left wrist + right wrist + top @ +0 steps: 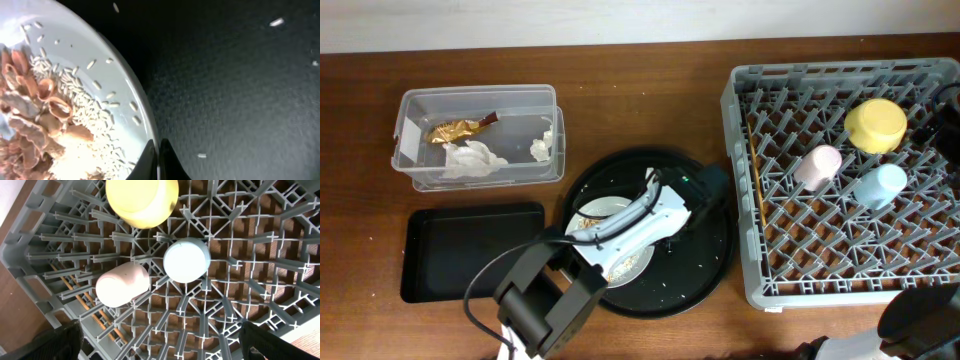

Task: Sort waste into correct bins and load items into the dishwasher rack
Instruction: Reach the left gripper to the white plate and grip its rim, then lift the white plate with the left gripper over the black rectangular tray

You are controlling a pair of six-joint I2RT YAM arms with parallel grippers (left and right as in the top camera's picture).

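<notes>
The left gripper's (159, 158) two dark fingertips are pressed together on the near-right rim of the pale grey plate (131, 85), with the thin white edge pinched between them. On the plate lie tan food scraps (35, 110) with rice-like crumbs (95, 107) beside them. The plate sits on the round black tray (712, 262), which is speckled with a few loose grains. From the wrist, the left arm (638, 218) slants down and to the left across the tray to its dark near links at the table's (640, 90) near edge.

The right gripper (160, 330) is spread wide and holds nothing. Its fingers (60, 342) sit at the frame's lower corners, above the dishwasher rack (740, 200). In the rack are the yellow bowl (876, 124), the pink cup (817, 166), the light blue cup (878, 185) and, along its left side, the chopsticks (755, 170).

Far left, the clear tub (415, 170) holds white tissues (472, 160) and the gold wrapper (455, 129). The black rectangular tray (470, 250) lies just near it.
</notes>
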